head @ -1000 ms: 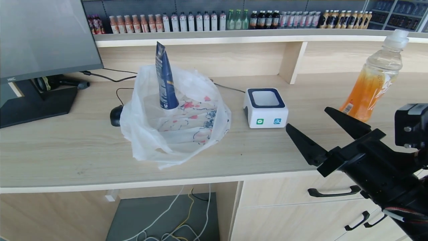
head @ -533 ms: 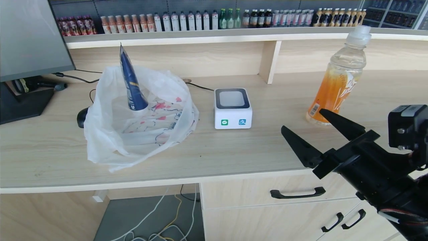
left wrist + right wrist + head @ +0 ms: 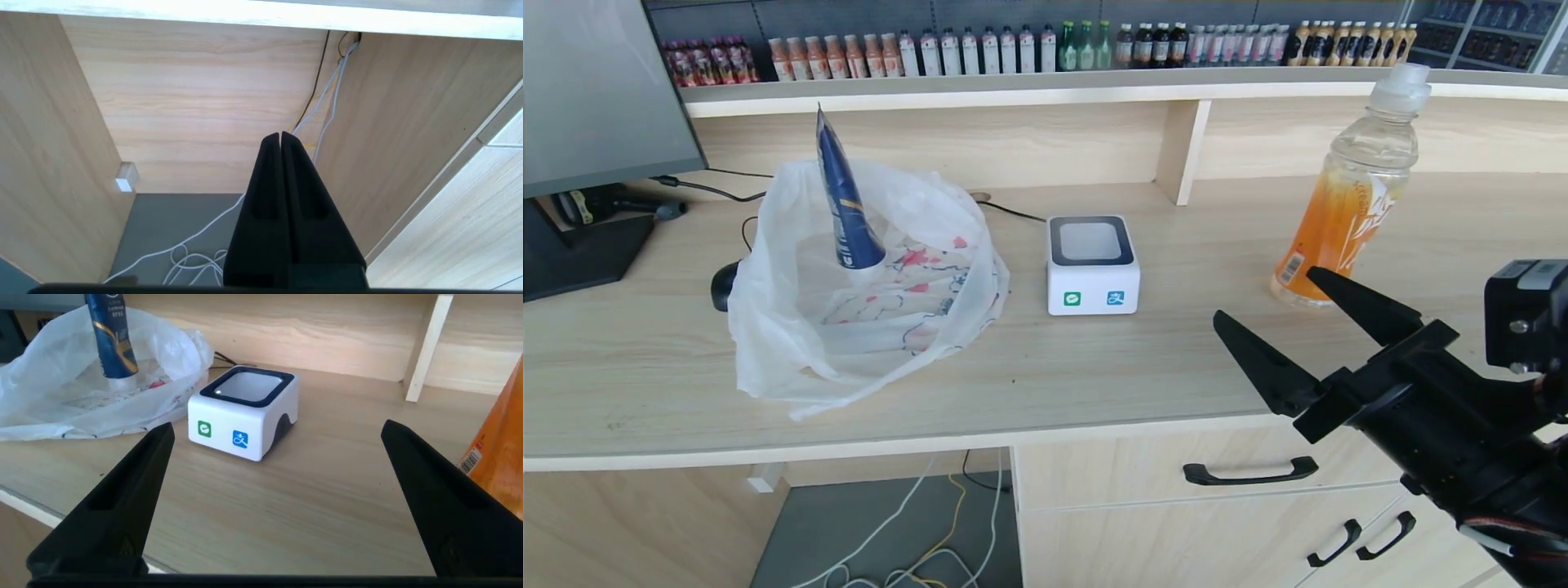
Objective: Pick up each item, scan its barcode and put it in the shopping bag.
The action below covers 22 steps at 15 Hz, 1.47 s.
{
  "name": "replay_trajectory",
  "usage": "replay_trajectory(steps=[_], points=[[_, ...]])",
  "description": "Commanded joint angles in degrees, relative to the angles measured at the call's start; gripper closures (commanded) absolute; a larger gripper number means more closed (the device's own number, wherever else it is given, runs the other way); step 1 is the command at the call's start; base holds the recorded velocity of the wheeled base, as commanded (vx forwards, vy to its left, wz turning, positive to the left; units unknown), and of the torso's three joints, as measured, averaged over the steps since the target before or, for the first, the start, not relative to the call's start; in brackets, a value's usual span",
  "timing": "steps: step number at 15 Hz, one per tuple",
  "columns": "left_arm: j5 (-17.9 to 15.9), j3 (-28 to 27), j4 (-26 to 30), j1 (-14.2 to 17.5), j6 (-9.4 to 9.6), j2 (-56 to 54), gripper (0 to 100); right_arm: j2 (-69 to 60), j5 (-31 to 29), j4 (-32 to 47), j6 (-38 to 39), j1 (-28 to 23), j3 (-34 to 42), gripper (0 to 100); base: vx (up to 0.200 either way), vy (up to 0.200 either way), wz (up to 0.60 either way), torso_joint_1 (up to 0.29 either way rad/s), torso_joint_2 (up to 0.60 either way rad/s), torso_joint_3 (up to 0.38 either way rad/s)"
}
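Widest thing out here is the worktop [image 3: 1094, 367], pale wood running left to right, and on its left half sits the shopping bag [image 3: 792, 343], limp white plastic with its mouth sagging open. Far right stands the bottle [image 3: 1347, 204], upright, orange drink filling the lower part, not yet scanned or bagged by the look of it. The right tool [image 3: 1264, 294] hangs near and just left of it, fingers spread wide, nothing between them. Mid-worktop is the scanner [image 3: 1092, 265], a small white box with its window facing up. A blue tube [image 3: 845, 204] already stands in the bag, leaning a touch. Trouble ahead? That bottle is tall on a narrow base, so I'd judge one finger clipping it before the other could knock it over, and a grip low down could cover the barcode. Dropping it into that soft bag might also topple the tube. The head view gives the whole bottle, cap to base; the right wrist view catches just its edge with the barcode, yet looks straight onto the scanner's window. The left wrist view adds the left tool [image 3: 280, 139] — fingers pressed together, down under the worktop above loose cables.
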Motion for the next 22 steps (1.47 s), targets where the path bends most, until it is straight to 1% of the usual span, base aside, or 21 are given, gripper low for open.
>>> replay_trajectory(steps=[1,4,8,13,22], points=[[0.0,0.0,0.0,0.0,-0.04,0.0,100,-1.3,0.0,-0.1,0.0,0.0,0.8,0,-0.2,0.0,0.0,0.002,0.01,-0.002],[0.0,0.0,0.0,0.0,-0.04,0.0,100,-1.7,0.0,-0.1,0.0,0.0,0.9,0,-0.2,0.0,0.0,0.001,0.0,0.002],[0.0,0.0,0.0,0.0,0.22,0.0,100,-2.2,0.0,-0.1,0.0,0.0,0.9,0,0.0,0.0,0.0,0.0,0.0,0.0],[0.0,0.0,0.0,0.0,-0.13,0.0,100,-3.0,0.0,-0.1,0.1,0.0,1.7,0,0.0,0.0,0.0,0.0,0.0,0.0],[0.0,0.0,0.1,0.0,-0.22,0.0,100,-2.4,0.0,-0.1,0.3,0.4,1.6,0,0.0,-0.2,0.0,0.009,0.0,0.004]])
